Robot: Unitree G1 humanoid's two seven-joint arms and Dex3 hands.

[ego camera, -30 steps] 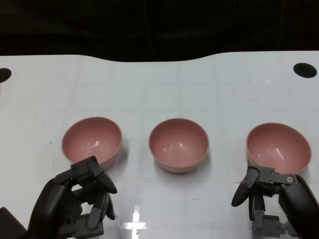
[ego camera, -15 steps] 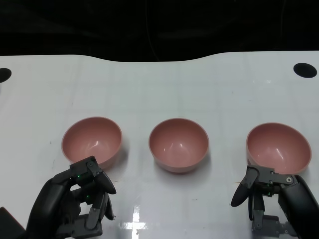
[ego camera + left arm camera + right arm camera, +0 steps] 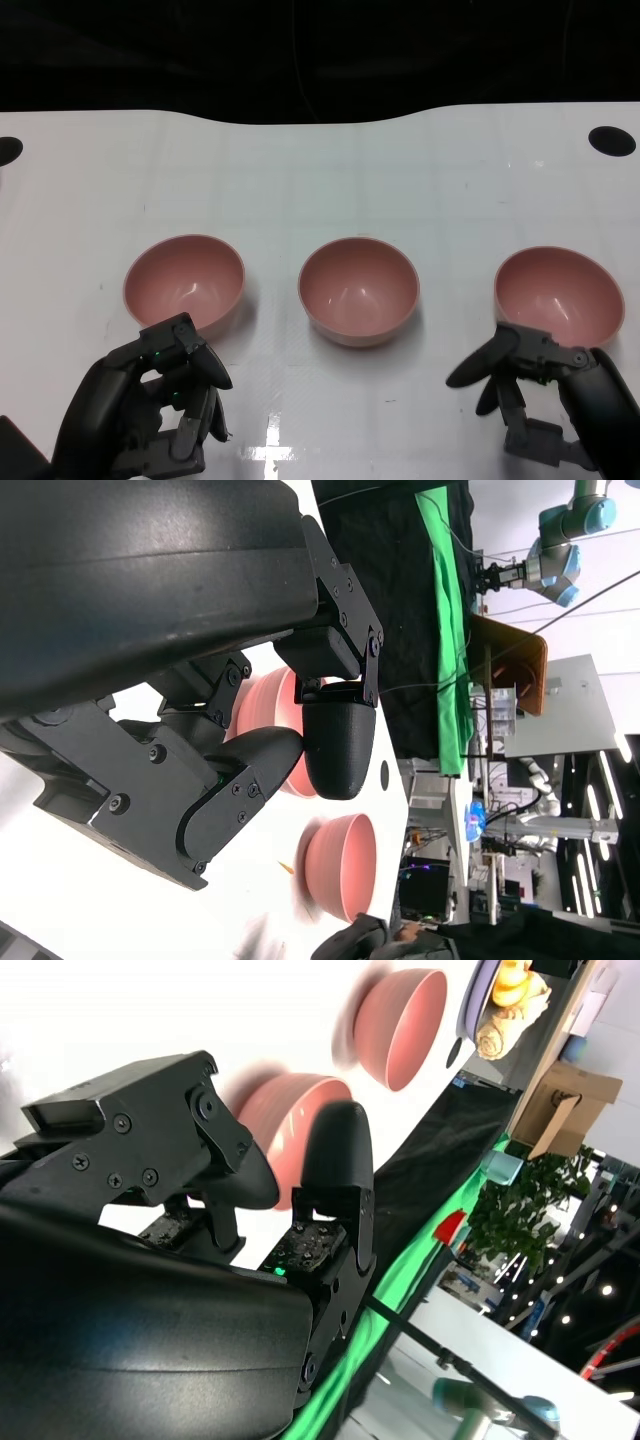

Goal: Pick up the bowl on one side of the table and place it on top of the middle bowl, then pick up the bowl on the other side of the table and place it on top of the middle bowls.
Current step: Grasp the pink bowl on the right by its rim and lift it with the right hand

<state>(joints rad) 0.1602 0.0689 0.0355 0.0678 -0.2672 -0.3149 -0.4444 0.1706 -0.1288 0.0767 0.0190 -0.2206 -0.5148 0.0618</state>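
Three pink bowls sit in a row on the white surface [image 3: 320, 180], each upright and well apart from the next. Left bowl [image 3: 184, 282], middle bowl [image 3: 358, 290], right bowl [image 3: 558, 294]; none stacked yet.

Left robot hand [image 3: 150, 410] is at the near edge, just in front of the left bowl; fingers curled in w/ nothing in them, not touching the bowl. In the left wrist view the fingertips [image 3: 338, 742] sit close together w/ the bowl behind.

Right robot hand [image 3: 545, 395] is just in front of the right bowl, fingers spread apart, holding nothing; one finger points toward the middle. No contact w/ the bowl rim that I can see.

Black round hole [image 3: 611, 140] at far right corner of the surface.
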